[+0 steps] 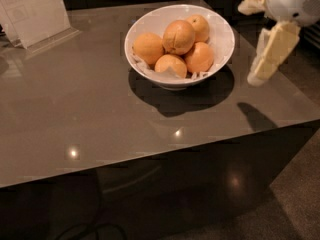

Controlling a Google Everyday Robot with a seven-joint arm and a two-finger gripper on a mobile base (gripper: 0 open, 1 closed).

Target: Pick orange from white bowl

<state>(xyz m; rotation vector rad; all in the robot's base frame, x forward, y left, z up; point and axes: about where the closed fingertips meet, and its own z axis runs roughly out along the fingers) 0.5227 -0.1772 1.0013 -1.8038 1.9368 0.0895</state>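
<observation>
The white bowl (223,30) stands on the grey table at the back centre, with crumpled white paper and several oranges inside. The orange (178,36), the largest and palest, with a faint crease, lies on top in the middle of the pile. Smaller, brighter oranges lie around it. My gripper (248,43) hangs in the air at the bowl's right, above the table's right part. It is open and empty, with one finger (272,51) pointing down and the other (252,4) pointing left. It touches neither the bowl nor the fruit.
A clear sign holder with a white sheet (35,11) stands at the table's back left. The table's front edge (150,159) runs across the view, with the dark table side below it. Carpeted floor (300,204) lies at the lower right.
</observation>
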